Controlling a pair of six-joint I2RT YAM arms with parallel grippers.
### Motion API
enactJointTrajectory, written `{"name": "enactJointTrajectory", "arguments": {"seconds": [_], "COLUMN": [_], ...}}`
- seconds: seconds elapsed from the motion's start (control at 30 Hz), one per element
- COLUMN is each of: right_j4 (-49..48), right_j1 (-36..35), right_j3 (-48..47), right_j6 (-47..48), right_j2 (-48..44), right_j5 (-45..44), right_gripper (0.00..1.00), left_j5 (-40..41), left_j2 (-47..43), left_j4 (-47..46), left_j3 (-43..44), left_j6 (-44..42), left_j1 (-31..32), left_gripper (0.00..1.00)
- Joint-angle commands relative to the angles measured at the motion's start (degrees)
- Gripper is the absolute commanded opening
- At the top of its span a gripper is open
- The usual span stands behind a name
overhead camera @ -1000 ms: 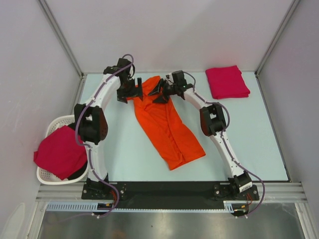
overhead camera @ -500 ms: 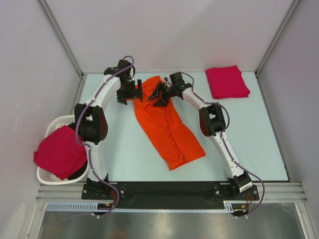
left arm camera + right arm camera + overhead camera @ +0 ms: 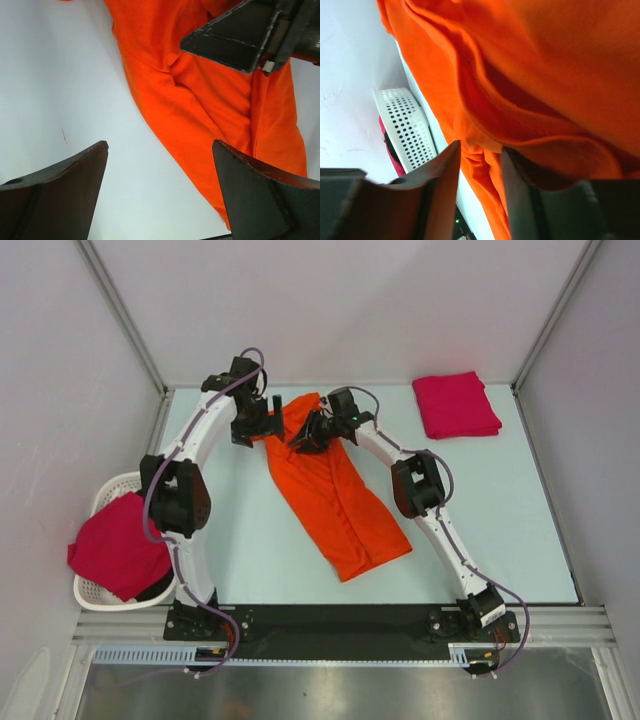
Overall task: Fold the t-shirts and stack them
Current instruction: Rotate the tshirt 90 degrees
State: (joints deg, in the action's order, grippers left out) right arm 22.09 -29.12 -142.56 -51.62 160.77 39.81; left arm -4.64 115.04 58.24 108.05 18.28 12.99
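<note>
Item: orange t-shirt (image 3: pixel 338 495), loosely doubled lengthwise, lying aslant across the middle of the table (image 3: pixel 500 520) from far-left to near-right.
Step in hand (judged): taking hold of the shirt's far end with both arms, to spread or fold it.
Right gripper (image 3: pixel 480 150): at the shirt's far end, with the jaws partly closed about a raised fold of orange cloth. Whether the fold is pinched firm cannot be told.
Left gripper (image 3: pixel 159 150): jaws wide and empty, over bare table just beside the shirt's left edge.
Handling note: seat the right jaws deep on the fold before lifting. Bring the left gripper onto the matching corner, then raise both level.
Risk: a shallow bite may slip, and catching stray layers would skew the fold.
Other stock: folded crimson-pink t-shirt (image 3: pixel 456 406) at the far right corner, well apart. Draped crimson-pink t-shirt (image 3: pixel 118 548) over the white basket (image 3: pixel 112 488), off the table's left side.
</note>
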Motion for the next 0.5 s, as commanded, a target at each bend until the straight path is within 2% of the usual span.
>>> {"name": "enactJointTrajectory", "arguments": {"seconds": [0.0,0.03,0.13,0.17,0.2,0.47], "right_j4": [-0.64,-0.55,-0.64,-1.25,-1.6,-2.49], "right_j1": [-1.9,-1.81,-1.81,-1.73,-1.64,-0.5], "right_j3": [-1.49,-1.49,-1.14,-0.88,-0.35,2.9], "right_j6": [0.19,0.55,1.6,1.78,2.3,5.56], "right_j2": [2.01,1.83,0.16,-0.36,-1.67,-7.66], "right_j5": [-2.37,-2.55,-4.12,-5.0,-5.36,-10.0], "right_gripper": [0.37,0.26,0.12,0.1,0.02,0.0], "left_j5": [-0.1,-0.45,-0.8,-0.89,-0.89,-0.8], "left_j2": [-4.92,-5.09,-5.88,-5.97,-5.8,-5.27], "left_j4": [-1.46,-1.81,-2.6,-2.6,-2.6,-2.95], "left_j3": [-2.13,-2.49,-3.63,-3.81,-4.16,-5.48], "left_j6": [-0.88,-0.88,-0.79,-0.71,-0.62,-0.27], "left_j1": [0.37,0.45,0.63,0.72,0.72,1.07], "left_gripper": [0.92,0.92,0.92,0.91,0.92,0.91]}}
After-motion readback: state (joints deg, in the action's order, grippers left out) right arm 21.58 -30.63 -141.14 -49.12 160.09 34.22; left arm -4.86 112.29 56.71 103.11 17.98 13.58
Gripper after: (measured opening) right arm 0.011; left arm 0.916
